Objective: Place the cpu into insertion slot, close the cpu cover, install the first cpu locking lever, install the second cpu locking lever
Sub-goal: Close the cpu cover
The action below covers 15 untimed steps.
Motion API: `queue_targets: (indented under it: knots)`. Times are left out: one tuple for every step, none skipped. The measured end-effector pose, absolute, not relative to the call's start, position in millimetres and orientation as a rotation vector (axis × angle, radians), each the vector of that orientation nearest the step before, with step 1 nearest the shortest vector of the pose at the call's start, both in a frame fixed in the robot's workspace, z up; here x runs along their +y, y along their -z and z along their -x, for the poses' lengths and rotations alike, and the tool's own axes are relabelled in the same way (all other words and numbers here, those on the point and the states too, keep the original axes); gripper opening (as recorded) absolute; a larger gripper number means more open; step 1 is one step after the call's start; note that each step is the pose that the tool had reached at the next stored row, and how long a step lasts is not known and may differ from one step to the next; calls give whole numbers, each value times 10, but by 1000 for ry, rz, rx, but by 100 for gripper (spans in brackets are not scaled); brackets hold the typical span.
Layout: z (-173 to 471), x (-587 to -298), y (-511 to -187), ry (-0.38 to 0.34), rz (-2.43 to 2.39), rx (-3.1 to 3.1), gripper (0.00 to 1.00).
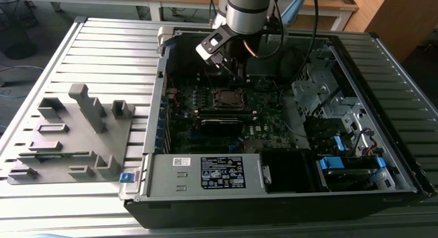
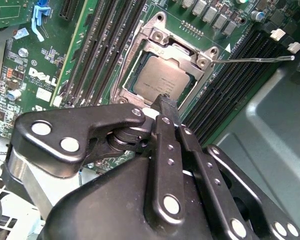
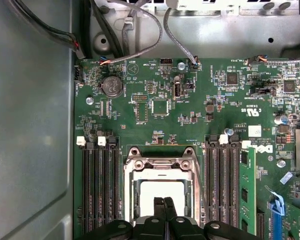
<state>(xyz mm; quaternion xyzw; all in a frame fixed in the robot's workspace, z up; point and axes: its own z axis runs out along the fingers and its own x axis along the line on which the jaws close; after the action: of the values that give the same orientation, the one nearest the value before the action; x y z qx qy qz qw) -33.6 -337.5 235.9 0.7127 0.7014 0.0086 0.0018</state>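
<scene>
The cpu (image 2: 162,80) lies flat in the insertion slot on the green motherboard, its dull grey top showing through the square opening of the cpu cover (image 2: 156,41). The silvery cover (image 3: 131,167) lies down over the cpu (image 3: 162,189). One thin locking lever (image 2: 255,59) sticks out sideways from the socket corner, raised off the board. My gripper (image 3: 164,201) hovers just above the socket's edge with its black fingers pressed together and nothing between them; its tip (image 2: 165,97) overlaps the cpu's near edge. In the exterior view the gripper (image 1: 235,73) hangs above the socket (image 1: 226,98).
Memory slots (image 3: 97,190) flank the socket on both sides. Cables (image 3: 140,35) run along the case wall behind the board. Drive cages (image 1: 329,102) and the power supply (image 1: 205,171) fill the case's other sides. A grey fixture (image 1: 68,135) stands at the exterior view's left.
</scene>
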Motion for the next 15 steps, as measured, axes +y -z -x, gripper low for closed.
queue_targets:
  knots:
    - [336,-3375,-2359,-27,-2234,2203,11]
    - [336,-3375,-2358,-27,-2231,2206,11]
    - [336,-3375,-2358,-27,-2227,2211,11]
    - [336,-3375,-2358,-27,-2220,2218,11]
    - [336,-3375,-2357,-27,-2212,2226,11]
    - [336,-3375,-2357,-27,-2201,2237,11]
    - [336,-3375,-2357,-27,-2188,2250,11]
    - [336,-3375,-2356,-27,-2171,2266,11]
    - [336,-3375,-2356,-27,-2154,2283,11]
    - [336,-3375,-2356,-27,-2136,2300,11]
    - [336,-3374,-2355,-27,-2117,2318,11]
    - [336,-3374,-2355,-27,-2098,2335,11]
    - [336,-3374,-2355,-27,-2078,2352,11]
    - [336,-3374,-2354,-28,-2059,2370,11]
    - [336,-3374,-2354,-27,-2039,2388,11]
